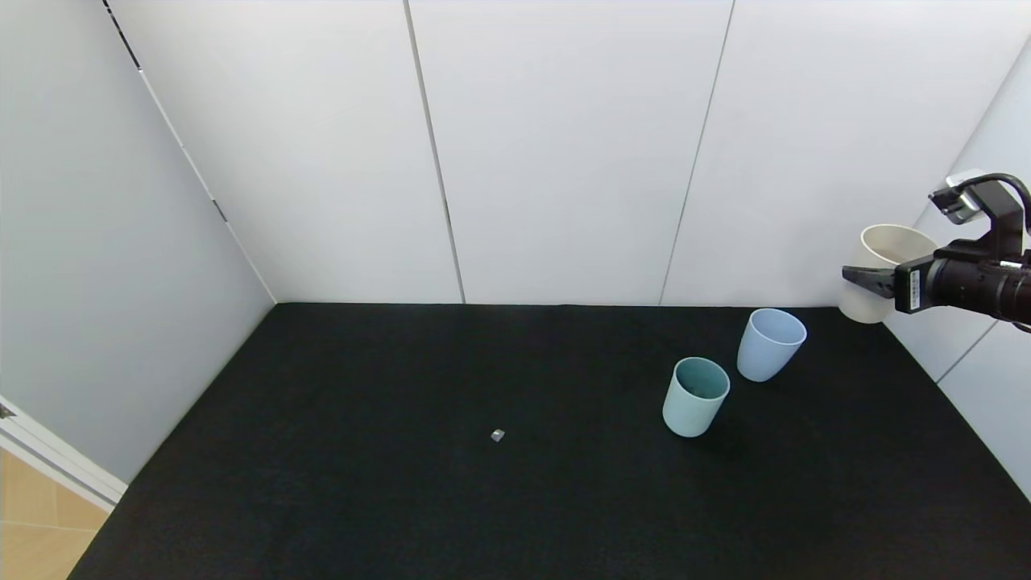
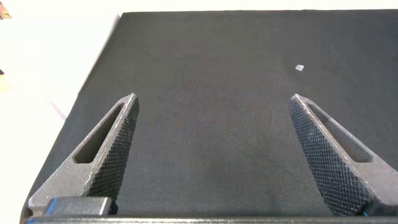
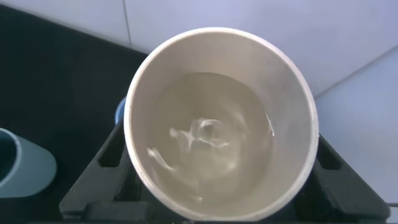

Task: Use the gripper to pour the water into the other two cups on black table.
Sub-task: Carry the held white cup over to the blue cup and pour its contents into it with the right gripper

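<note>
My right gripper (image 1: 860, 279) is shut on a cream-white cup (image 1: 884, 256) and holds it upright, raised above the far right of the black table (image 1: 403, 483). In the right wrist view the gripper (image 3: 221, 134) has a finger on each side of the cup (image 3: 292, 93), and clear water (image 3: 211, 140) ripples inside it. The periwinkle blue cup (image 1: 771, 345) and the teal-green cup (image 1: 696, 396) stand upright on the table, below and left of the held cup. The teal cup (image 3: 25, 171) and a sliver of the blue cup (image 3: 119, 111) also show in the right wrist view. My left gripper (image 2: 213, 98) is open and empty over bare table.
A small silver-white block (image 1: 497, 435) lies near the table's middle; it also shows in the left wrist view (image 2: 300, 67). White panel walls (image 1: 564, 145) enclose the table at the back and both sides. The right wall is close behind the held cup.
</note>
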You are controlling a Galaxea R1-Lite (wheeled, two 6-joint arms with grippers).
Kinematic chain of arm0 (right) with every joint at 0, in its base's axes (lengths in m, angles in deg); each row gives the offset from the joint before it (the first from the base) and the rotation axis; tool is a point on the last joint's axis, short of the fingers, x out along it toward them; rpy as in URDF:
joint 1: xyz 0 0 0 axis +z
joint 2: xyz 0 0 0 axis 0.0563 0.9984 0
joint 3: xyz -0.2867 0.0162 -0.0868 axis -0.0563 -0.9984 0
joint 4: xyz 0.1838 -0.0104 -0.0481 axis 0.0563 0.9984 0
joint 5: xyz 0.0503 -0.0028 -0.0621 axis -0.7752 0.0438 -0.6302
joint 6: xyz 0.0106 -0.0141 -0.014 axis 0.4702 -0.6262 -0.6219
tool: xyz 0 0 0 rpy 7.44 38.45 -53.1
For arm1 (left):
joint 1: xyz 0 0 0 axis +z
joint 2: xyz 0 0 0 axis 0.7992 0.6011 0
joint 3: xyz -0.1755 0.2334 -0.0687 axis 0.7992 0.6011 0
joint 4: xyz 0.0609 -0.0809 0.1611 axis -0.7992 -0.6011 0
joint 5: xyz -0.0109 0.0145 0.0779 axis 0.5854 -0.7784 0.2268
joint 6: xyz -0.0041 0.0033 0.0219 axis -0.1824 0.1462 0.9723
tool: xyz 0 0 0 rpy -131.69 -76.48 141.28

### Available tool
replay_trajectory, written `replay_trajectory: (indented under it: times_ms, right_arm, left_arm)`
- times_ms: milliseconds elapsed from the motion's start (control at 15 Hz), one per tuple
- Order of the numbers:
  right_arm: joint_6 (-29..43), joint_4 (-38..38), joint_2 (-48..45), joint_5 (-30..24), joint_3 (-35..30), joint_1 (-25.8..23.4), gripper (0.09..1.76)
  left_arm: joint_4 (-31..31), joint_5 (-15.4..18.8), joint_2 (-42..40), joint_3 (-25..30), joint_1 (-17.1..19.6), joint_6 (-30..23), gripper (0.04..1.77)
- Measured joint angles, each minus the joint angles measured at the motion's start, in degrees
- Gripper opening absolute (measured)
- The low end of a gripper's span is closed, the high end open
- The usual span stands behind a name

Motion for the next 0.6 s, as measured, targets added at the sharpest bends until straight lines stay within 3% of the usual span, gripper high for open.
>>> replay_trajectory:
  times_ms: [600]
  right_arm:
    - [-9.05,-0.01,6.5,0.02,0.39,-1.66,1.31]
  left_arm:
    - [0.0,0.0,0.0,0.0,0.0,0.0,1.72]
